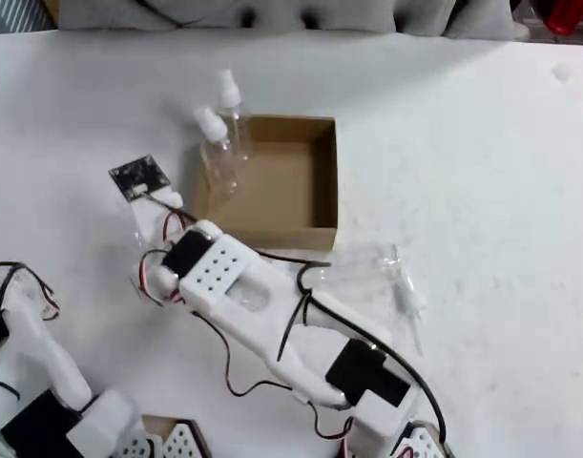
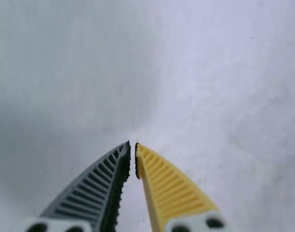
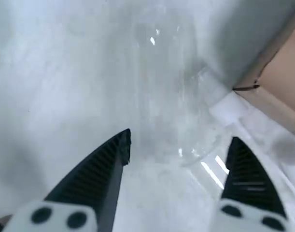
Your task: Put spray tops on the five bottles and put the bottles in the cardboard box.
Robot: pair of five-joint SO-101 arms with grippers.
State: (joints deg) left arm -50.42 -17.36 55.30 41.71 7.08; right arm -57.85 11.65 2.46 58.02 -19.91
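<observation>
High view
- Box: an open brown cardboard box (image 1: 324,181) sits near the middle of the white surface (image 1: 482,153).
- Capped bottles: two clear plastic bottles with white spray tops (image 1: 220,153) stand close together at the box's left wall; whether they are inside or just outside it cannot be told.
- Loose bottle: a clear uncapped bottle (image 1: 363,265) lies on the surface just right of the box's near corner, with a white spray top with a thin tube (image 1: 406,294) beside it.
- Right arm: the white right arm (image 1: 272,305) stretches across the surface, its far end near the box's near-left corner.
- Left arm: the white left arm (image 1: 33,382) is low at the near-left edge, well apart from the box.

Left wrist view
- Left gripper (image 2: 133,145): its grey and yellow fingers meet at the tips and hold nothing, over bare surface.

Right wrist view
- Right gripper (image 3: 180,137): its black fingers are wide apart.
- Bottle between the fingers: a clear plastic bottle on its side (image 3: 169,96) lies on the surface ahead of the gap; contact cannot be told.
- Box: a brown corner shows just beside this bottle.
</observation>
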